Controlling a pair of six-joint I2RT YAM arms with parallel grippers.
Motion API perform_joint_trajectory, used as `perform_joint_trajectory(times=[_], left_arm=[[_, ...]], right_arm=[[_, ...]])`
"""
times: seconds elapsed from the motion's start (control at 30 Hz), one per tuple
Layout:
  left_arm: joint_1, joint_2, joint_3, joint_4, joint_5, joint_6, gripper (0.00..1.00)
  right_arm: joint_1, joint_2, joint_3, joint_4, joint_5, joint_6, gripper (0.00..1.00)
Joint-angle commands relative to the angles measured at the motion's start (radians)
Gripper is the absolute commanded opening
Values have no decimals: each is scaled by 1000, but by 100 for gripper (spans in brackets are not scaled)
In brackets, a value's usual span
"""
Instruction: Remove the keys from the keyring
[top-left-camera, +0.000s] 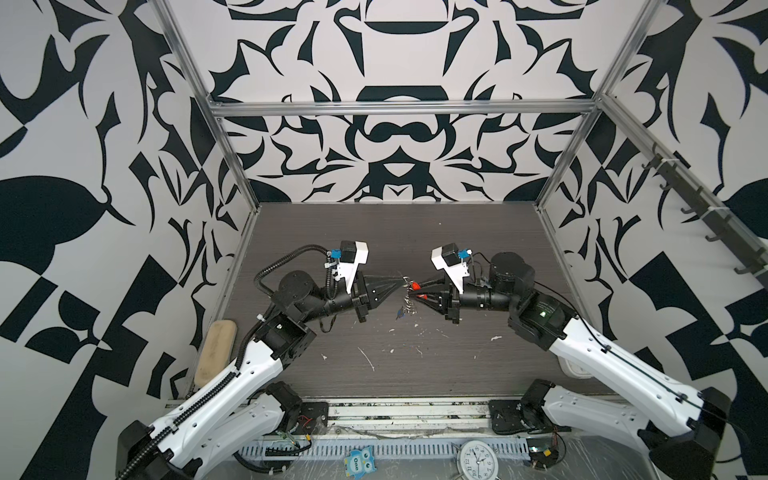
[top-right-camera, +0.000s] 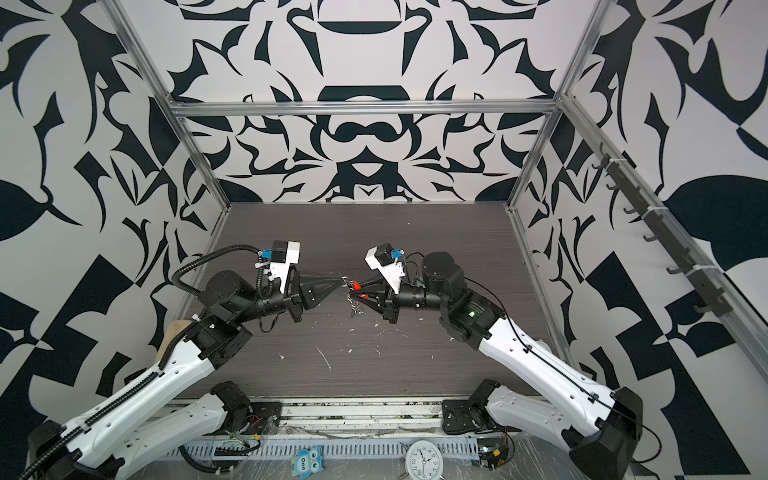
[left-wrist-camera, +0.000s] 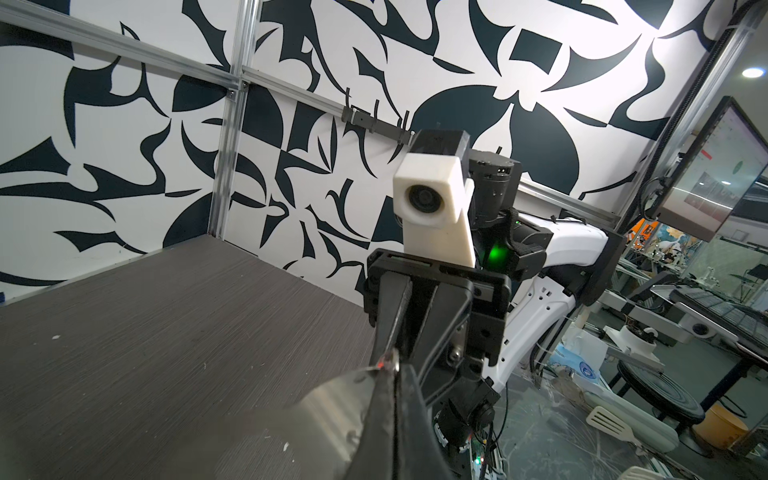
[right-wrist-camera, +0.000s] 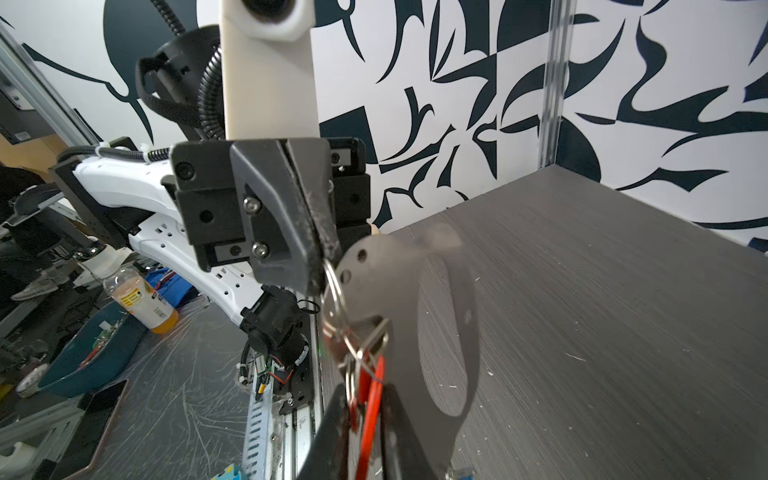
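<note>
Keyring (right-wrist-camera: 399, 291) hangs over the mid bench (top-left-camera: 457, 353), my left claw (top-left-camera: 398, 285) clamped on its edge. Right claw (top-left-camera: 417, 292) sits around the red key (right-wrist-camera: 371, 399); clamped or not, I cannot tell. A loose hold could slip when I pull.

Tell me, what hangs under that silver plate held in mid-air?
Small silver rings and a blue tag appear to dangle beneath the keyring, above the table. Its attachment is hidden among the rings.
</note>
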Motion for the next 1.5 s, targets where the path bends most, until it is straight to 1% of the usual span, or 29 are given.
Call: perform_joint_trajectory(times=[0.0,0.07,0.13,0.17,0.2,0.23,0.27,0.3,0.33,0.4,0.57,0.73,0.93,1.13,1.23,1.47], left_arm=[[-2,-22,3,26,2,-4,0],[-2,-24,4,25,2,-1,0],[-2,-28,3,22,-7,1,0],[-2,-30,4,21,-8,2,0],[-2,-30,4,22,-9,2,0],[-1,-31,6,22,-5,2,0],[-2,-30,8,19,-3,5,0],[-2,-31,11,12,5,10,0],[-1,-32,13,4,11,17,0],[-2,-37,16,-11,38,31,0],[-2,-55,33,-69,114,90,0],[-2,-57,48,-111,153,120,0],[-2,-44,53,-102,163,115,0],[-2,-39,52,-80,155,96,0],[-2,-36,51,-67,159,85,0],[-2,-36,49,-51,160,74,0]], right_arm=[[2,-22,28,12,36,-12,14],[2,-23,28,14,42,-12,13],[2,-24,28,14,47,-9,8],[2,-25,28,13,47,-6,8],[2,-23,28,13,47,-3,11],[2,-22,27,13,47,-3,17],[3,-22,25,12,47,-1,27],[2,-23,27,11,47,-1,34],[3,-24,26,7,48,-2,37],[2,-30,30,-9,52,-7,41],[2,-69,40,-50,67,-25,46],[2,-104,61,-74,56,-33,46],[12,-84,91,-75,-53,-31,45],[49,-57,115,-112,-62,-70,43],[66,-44,119,-131,-55,-88,39],[76,-32,120,-145,-34,-104,26]])
